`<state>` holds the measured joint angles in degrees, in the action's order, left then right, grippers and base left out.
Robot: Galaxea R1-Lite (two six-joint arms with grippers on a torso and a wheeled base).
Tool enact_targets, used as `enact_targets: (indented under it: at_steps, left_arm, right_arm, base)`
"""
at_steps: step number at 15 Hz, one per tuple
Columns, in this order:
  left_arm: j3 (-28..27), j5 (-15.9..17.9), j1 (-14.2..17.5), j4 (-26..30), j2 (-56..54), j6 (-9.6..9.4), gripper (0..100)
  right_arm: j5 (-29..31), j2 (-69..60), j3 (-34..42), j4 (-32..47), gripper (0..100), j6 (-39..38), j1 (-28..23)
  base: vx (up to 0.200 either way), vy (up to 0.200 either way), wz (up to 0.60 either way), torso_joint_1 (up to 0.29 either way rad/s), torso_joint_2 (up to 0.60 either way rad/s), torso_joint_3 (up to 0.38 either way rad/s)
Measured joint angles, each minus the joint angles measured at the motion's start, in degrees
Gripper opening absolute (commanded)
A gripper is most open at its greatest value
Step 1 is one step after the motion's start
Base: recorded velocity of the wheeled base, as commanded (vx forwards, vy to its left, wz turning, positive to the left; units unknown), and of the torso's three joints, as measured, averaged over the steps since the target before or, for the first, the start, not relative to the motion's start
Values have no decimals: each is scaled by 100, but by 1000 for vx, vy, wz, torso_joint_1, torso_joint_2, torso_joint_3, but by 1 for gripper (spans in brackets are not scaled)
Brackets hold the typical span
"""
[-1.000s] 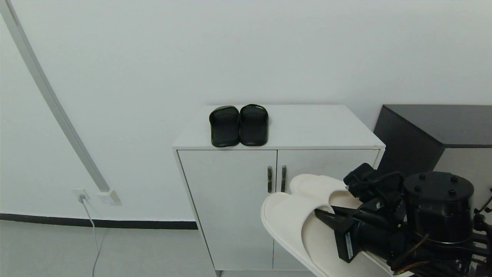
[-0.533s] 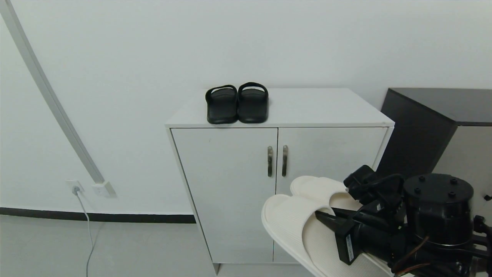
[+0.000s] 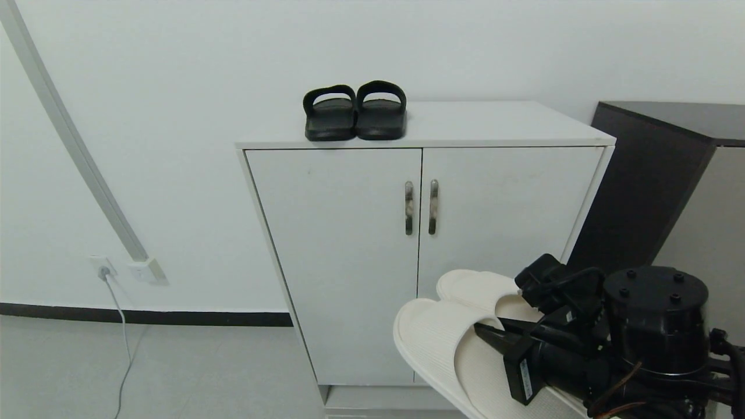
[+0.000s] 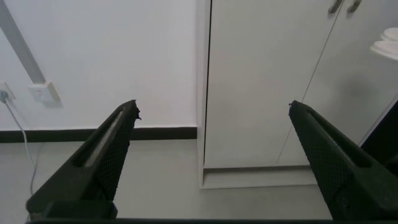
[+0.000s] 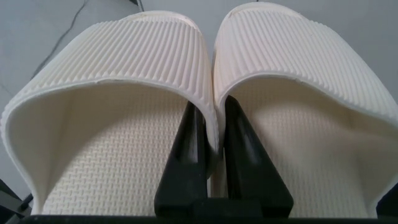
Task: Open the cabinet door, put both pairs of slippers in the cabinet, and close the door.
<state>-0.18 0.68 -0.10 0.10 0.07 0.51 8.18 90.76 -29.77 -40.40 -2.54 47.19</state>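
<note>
A white two-door cabinet [image 3: 349, 262] stands against the wall with both doors shut and two metal handles [image 3: 420, 207] at the middle. A pair of black slippers [image 3: 355, 110] rests on its top, left of centre. My right gripper [image 3: 486, 329] is shut on a pair of white slippers [image 3: 442, 337], low and in front of the right door; its fingers pinch the two inner straps together [image 5: 211, 146]. My left gripper [image 4: 211, 109] is open, low, facing the cabinet's lower left corner [image 4: 205, 174] with nothing between its fingers.
A dark cabinet [image 3: 657, 186] stands right of the white one. A wall socket with a grey cable [image 3: 107, 279] and a slanted conduit [image 3: 70, 139] are on the wall at left. Bare floor [image 3: 145, 372] lies left of the cabinet.
The head camera has dropped lower, so the cabinet and black slippers sit higher in the picture. The right gripper keeps hold of the white slippers in the same spot.
</note>
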Motion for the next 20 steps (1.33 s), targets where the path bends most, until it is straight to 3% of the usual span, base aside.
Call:
enact_targets:
  at_steps: [5, 20]
  left_arm:
    - [0, -2, 0, 0, 0, 0, 100]
    - [2, 0, -4, 4, 0, -5, 100]
  right_arm:
    - [9, 23, 45, 2, 0, 54, 55]
    - [2, 50, 196, -110, 0, 152, 83]
  base:
    - [0, 0, 0, -38, 434, 382]
    - [13, 0, -40, 0, 38, 31]
